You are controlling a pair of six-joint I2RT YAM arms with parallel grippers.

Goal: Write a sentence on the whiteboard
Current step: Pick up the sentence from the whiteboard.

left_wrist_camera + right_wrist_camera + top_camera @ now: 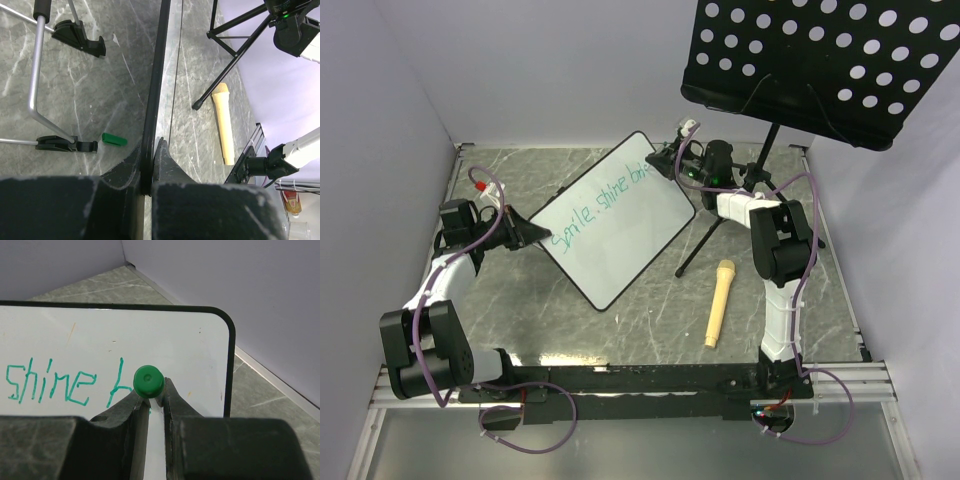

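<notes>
The whiteboard (620,245) is held tilted above the marble table; in the left wrist view it shows edge-on (158,75). My left gripper (542,236) (150,150) is shut on the board's black-framed near-left edge. The teal sentence (603,205) reads "Smile, shine b..." along the long edge. At the board's far corner my right gripper (667,160) (152,389) is shut on a green marker (148,381). The marker points at the white surface (170,340) just right of the letter "b", after "shine" (50,385). Its tip is hidden behind its own end.
A black perforated music stand (830,60) rises at the back right, its tripod legs (235,55) spread on the table beside the board. A beige microphone-shaped object (718,302) (223,122) lies near the right arm. A green marker cap (114,139) lies under the board by its black feet (80,39).
</notes>
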